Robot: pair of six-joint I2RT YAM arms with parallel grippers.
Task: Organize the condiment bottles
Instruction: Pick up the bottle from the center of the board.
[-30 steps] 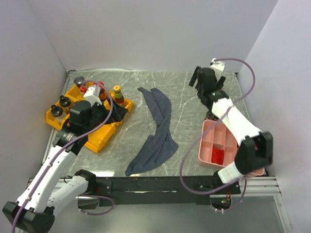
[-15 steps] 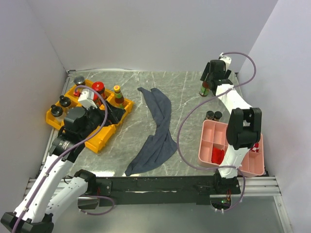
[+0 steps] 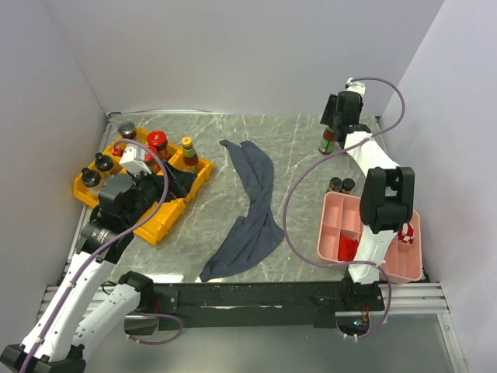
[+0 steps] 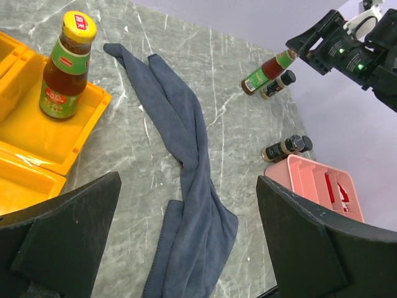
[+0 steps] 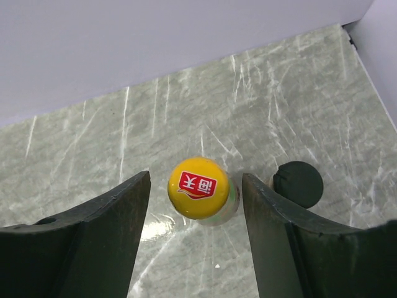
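Far left of the counter (image 3: 295,155), top view: the yellow tray (image 3: 159,225) holds a silver-capped jar (image 3: 126,129) at its far corner. A red-lidded jar (image 3: 158,141) stands next to it, then a yellow-capped sauce bottle (image 3: 187,150) in the right-hand compartment. Two black-capped bottles (image 3: 97,169) stand along the tray's left side. The left arm covers the middle of the tray, with the left hand (image 3: 182,180) over its right part. A grey-blue cloth (image 3: 250,210) lies crumpled across mid-counter. The pink tray (image 3: 330,210) sits near right, with red packets (image 3: 347,249) in one compartment. Two dark bottles (image 3: 342,184) stand on the counter just beyond its far edge. The right hand (image 3: 330,134) is at the far right, over a green-labelled sauce bottle (image 3: 327,143).

Left wrist view: the left hand is spread wide and grips nothing; only counter and cloth show between its fingers (image 4: 62,242). The yellow-capped sauce bottle (image 4: 65,65) stands upright, alone in its compartment. Across the counter, the green-labelled sauce bottle (image 4: 263,73) has a small dark-capped bottle (image 4: 277,85) just beside it.

Right wrist view: seen from straight above, the green-labelled bottle's yellow cap with its red logo sits between the right hand's fingers (image 5: 80,242). The hand is parted, straddling the bottle, with a slim gap on each side, so it is not clamped. The small dark-capped bottle sits outside the fingers, to the right of the view.
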